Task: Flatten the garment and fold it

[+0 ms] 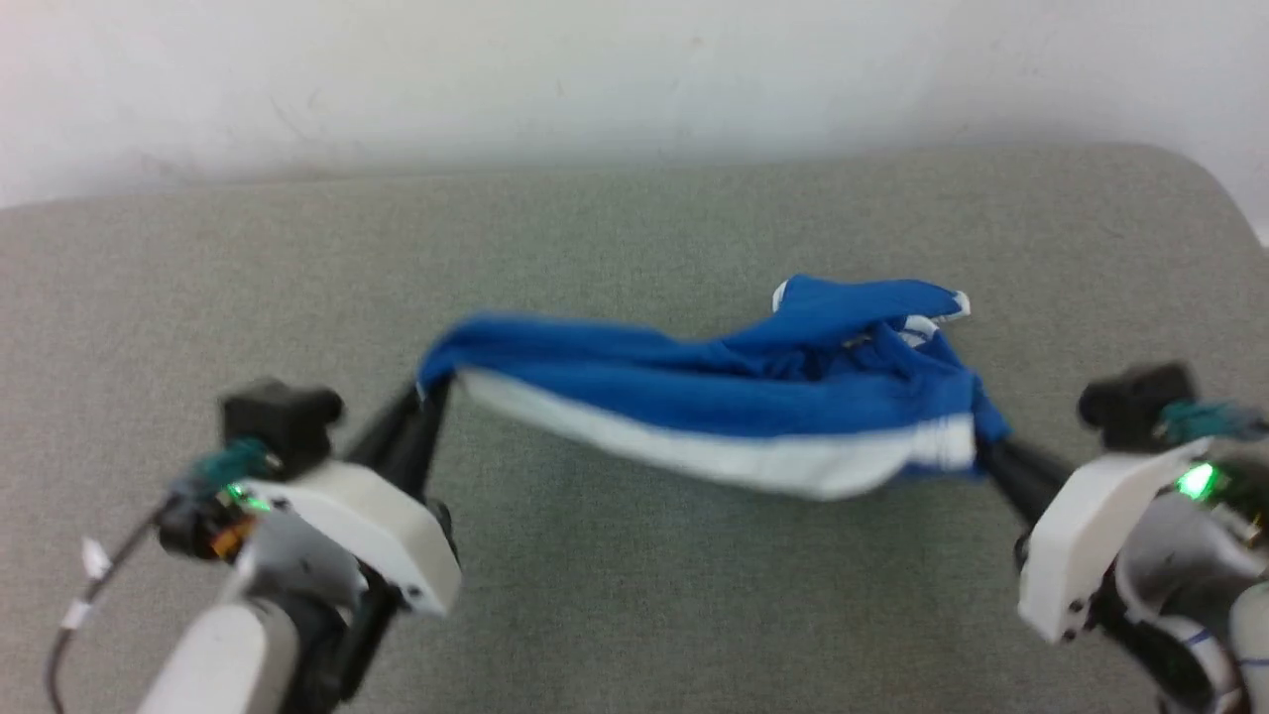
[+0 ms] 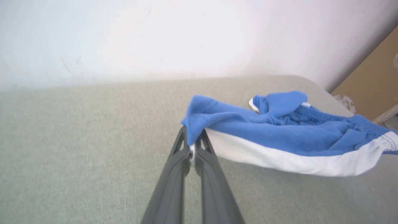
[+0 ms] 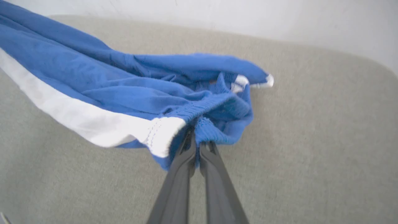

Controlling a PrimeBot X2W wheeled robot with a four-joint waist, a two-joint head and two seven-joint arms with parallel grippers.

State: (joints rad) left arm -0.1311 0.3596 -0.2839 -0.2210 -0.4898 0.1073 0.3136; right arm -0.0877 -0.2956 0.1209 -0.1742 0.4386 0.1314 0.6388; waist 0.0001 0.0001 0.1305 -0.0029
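Observation:
The garment [image 1: 714,397], bright blue shorts with a broad white band along the lower edge, hangs stretched between both grippers above the grey cushion. My left gripper [image 1: 431,389] is shut on its left end, pinching blue and white fabric [image 2: 191,146]. At the right end my right gripper [image 1: 986,451] is shut on the gathered elastic waistband [image 3: 196,133]. The fabric [image 3: 140,93] sags in the middle and bunches in folds toward the right, where a flap with white trim [image 1: 872,297] sticks up. The garment [image 2: 279,130] is crumpled, not flat.
A grey fabric-covered surface [image 1: 634,595] spreads under everything, with a rounded far right corner [image 1: 1190,178]. A pale wall [image 1: 634,69] rises behind it. A tan panel [image 2: 373,77] stands beyond the surface's corner in the left wrist view.

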